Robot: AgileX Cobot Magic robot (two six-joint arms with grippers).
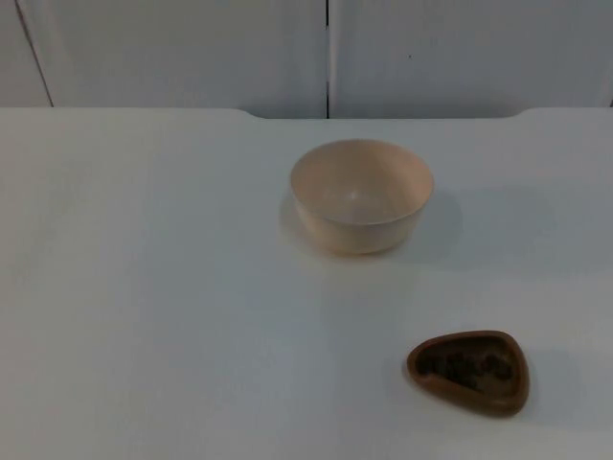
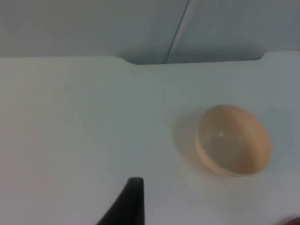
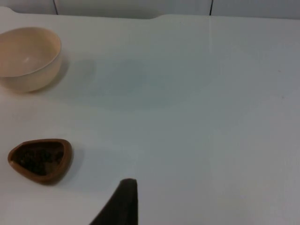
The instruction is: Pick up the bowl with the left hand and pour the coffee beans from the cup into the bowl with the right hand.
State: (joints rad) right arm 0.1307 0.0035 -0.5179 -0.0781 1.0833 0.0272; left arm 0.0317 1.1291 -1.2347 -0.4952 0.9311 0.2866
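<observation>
Top view: the cream bowl point(image 1: 362, 195) stands upright on the white table point(image 1: 144, 287), a little right of the middle and toward the far side, with nothing visible inside it. Well apart from it, nearer and further right, sits the brown cup point(image 1: 469, 370), a low rounded-triangle dish with dark coffee beans point(image 1: 466, 365) in it. Neither vessel touches the other or any gripper. Behind the table's far edge rises the grey partition wall point(image 1: 192, 48). From the left wrist, the left gripper point(image 2: 133, 197) hangs above bare table, well short of the bowl point(image 2: 233, 139); how far it is open cannot be told, and it holds nothing. From the right wrist, the right gripper point(image 3: 125, 199) likewise hangs over bare table, apart from the cup point(image 3: 40, 159), its opening impossible to judge.
</observation>
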